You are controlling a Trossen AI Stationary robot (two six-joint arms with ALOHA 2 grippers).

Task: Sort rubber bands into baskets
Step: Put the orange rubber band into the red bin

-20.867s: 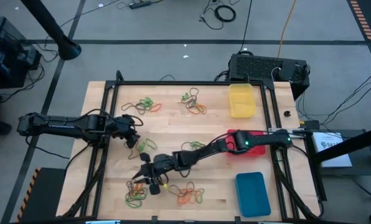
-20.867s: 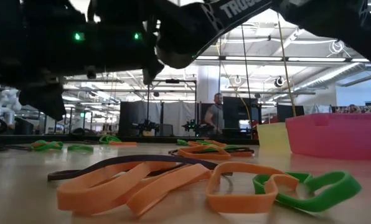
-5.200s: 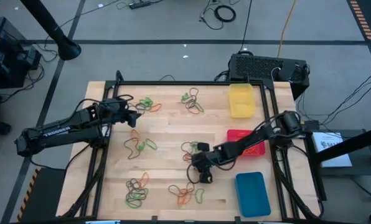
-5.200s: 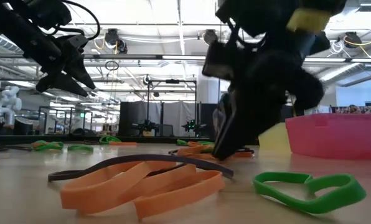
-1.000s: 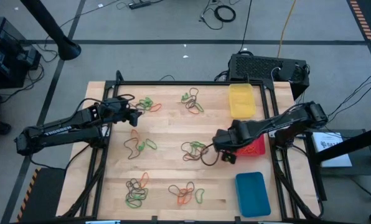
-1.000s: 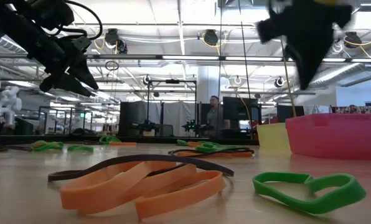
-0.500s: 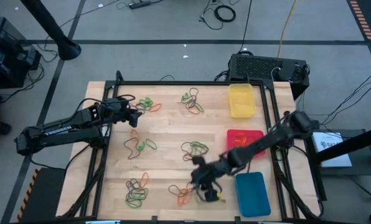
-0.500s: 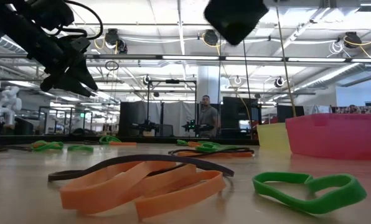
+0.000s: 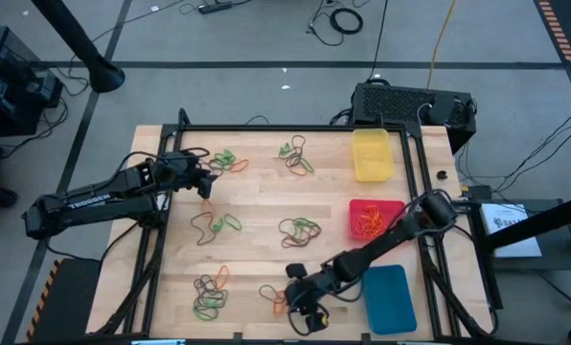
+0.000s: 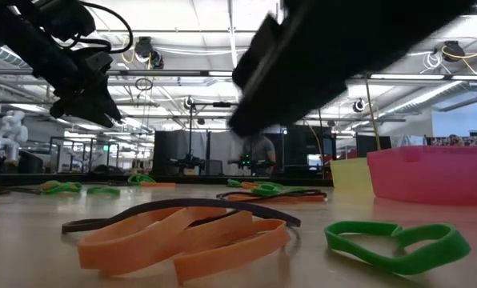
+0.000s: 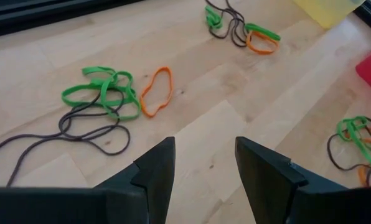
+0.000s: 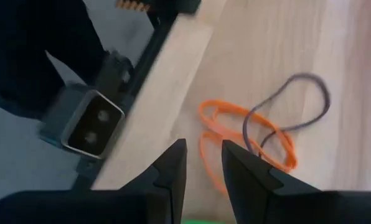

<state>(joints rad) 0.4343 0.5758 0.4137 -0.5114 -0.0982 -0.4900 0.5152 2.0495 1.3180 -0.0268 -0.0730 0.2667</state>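
Rubber bands lie in loose heaps across the wooden table (image 9: pixel 257 196): orange, green and dark loops. My right gripper (image 9: pixel 308 311) hangs open over the front heap (image 9: pixel 284 297), close to the table's front edge. In the right wrist view its fingers (image 12: pixel 244 171) stand a little apart with nothing between them, and orange bands (image 12: pixel 235 130) and a dark band (image 12: pixel 300 102) lie just ahead. My left gripper (image 9: pixel 207 182) waits open at the far left, near a green and dark heap (image 11: pixel 101 99). The yellow basket (image 9: pixel 373 153), the red basket (image 9: pixel 354 216) holding orange bands, and the blue basket (image 9: pixel 389 297) line the right side.
A black box (image 9: pixel 415 103) stands behind the yellow basket. A black frame rail (image 9: pixel 266 127) runs round the table. The small camera (image 12: pixel 92 121) sits at the front edge beside my right gripper. A person (image 10: pixel 258 156) stands far off in the room.
My right arm has swung from the red basket across to the front heap by the table's edge. The left arm has risen a little and shifted toward the far side of the table.
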